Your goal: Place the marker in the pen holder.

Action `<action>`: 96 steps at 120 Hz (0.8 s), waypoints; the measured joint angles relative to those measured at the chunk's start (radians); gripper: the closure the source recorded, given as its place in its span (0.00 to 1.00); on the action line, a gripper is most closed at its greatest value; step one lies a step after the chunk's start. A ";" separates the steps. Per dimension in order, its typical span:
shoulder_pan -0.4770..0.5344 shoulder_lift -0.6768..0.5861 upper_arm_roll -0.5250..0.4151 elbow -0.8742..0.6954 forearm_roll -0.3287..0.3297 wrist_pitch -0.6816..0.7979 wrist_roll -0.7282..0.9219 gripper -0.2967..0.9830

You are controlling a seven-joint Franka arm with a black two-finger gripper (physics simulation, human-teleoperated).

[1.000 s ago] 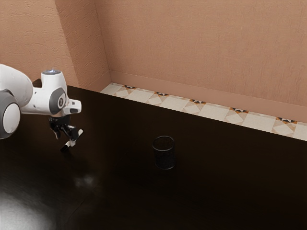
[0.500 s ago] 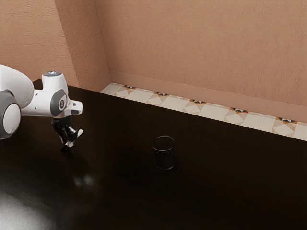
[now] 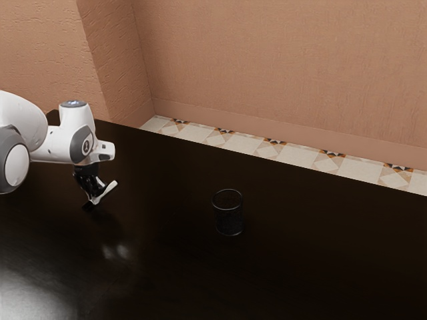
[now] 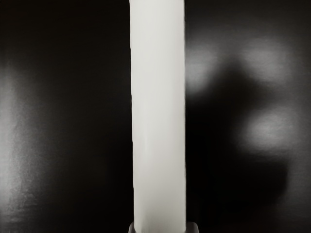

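Although the marker [image 3: 108, 191] is a slim thing over at the left of the frame, the fingers [image 4: 193, 227] have it pinched, one against each side of its pale barrel. It slants there, the white end pointing up and rightward, the dark end down and leftward; from where I stand, I can't tell whether it has left the bench [image 3: 300, 267].

I'd guess it is light, stiff plastic, not fragile, but smooth and round enough to roll or swivel if squeezed too gently. The hold crosses the barrel, away from the white tip, which seems sensible; nearer an end, I'd expect it to tip. It would need to be stood upright before it could drop cleanly into the dark pen holder [image 3: 229, 223], standing open-mouthed just right of the frame's middle, well apart from it.

As for brands, I can read nothing on the marker's plain pale side, nor any label on the holder. The arm [image 3: 67, 137] carries a small round emblem on its grey disc, too tiny to make out.
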 joint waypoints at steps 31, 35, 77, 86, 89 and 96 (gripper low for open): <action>-0.020 -0.036 0.000 -0.009 0.001 0.004 -0.028 0.85; -0.028 -0.059 0.000 -0.017 0.001 0.003 -0.031 0.85; -0.155 -0.334 0.002 -0.067 0.039 -0.109 -0.047 0.85; -0.203 -0.365 0.002 -0.060 0.048 -0.142 -0.049 0.85; -0.219 -0.370 0.002 -0.058 0.049 -0.151 -0.049 0.85; -0.264 -0.376 0.002 -0.048 0.052 -0.171 -0.049 0.85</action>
